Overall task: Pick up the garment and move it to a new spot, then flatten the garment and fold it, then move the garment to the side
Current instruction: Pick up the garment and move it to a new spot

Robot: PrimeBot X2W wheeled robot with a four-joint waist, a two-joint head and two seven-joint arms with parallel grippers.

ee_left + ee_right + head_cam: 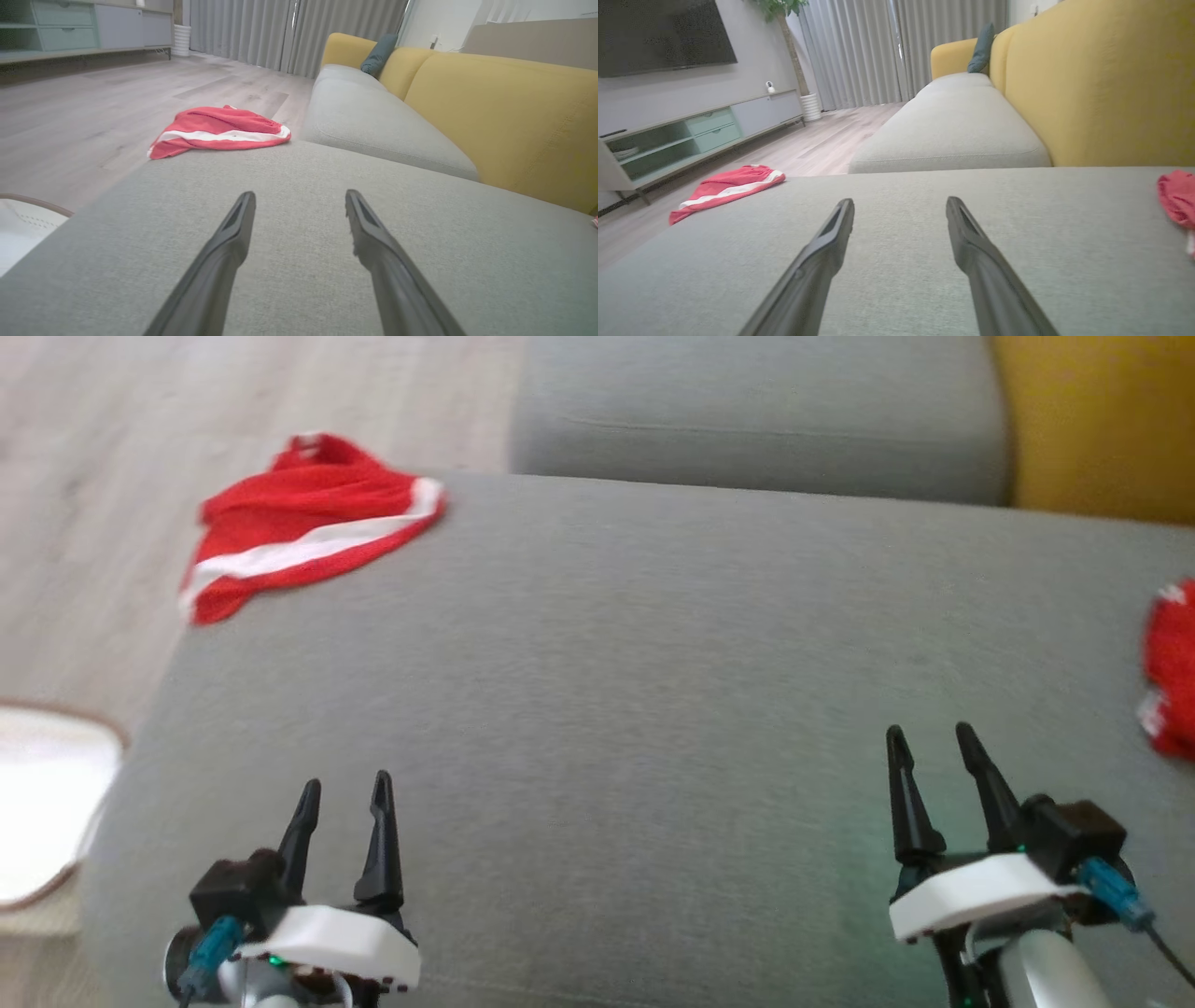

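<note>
A: What's the setting?
B: A wide grey fabric sofa cushion (607,663), mustard-yellow backrest (1092,420) at 1 o'clock, pale wood-plank floor (112,476) at 10 o'clock, grey curtains (859,51) beyond.
A: And the bright red fabric garment (308,523) with white stripe trim?
B: At the cushion's 10 o'clock corner, crumpled over its edge, long axis running 8 to 2 o'clock.
A: The 2 arms?
B: Both spread and empty: left end effector (345,782) and right end effector (930,731), over the cushion.

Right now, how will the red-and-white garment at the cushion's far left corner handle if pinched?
Likely floppy: the red garment lies bunched in soft folds, so it should drape from one pinch. Probably light, thin cloth. Part seems to overhang the cushion edge, so a push may slide it off.
</note>
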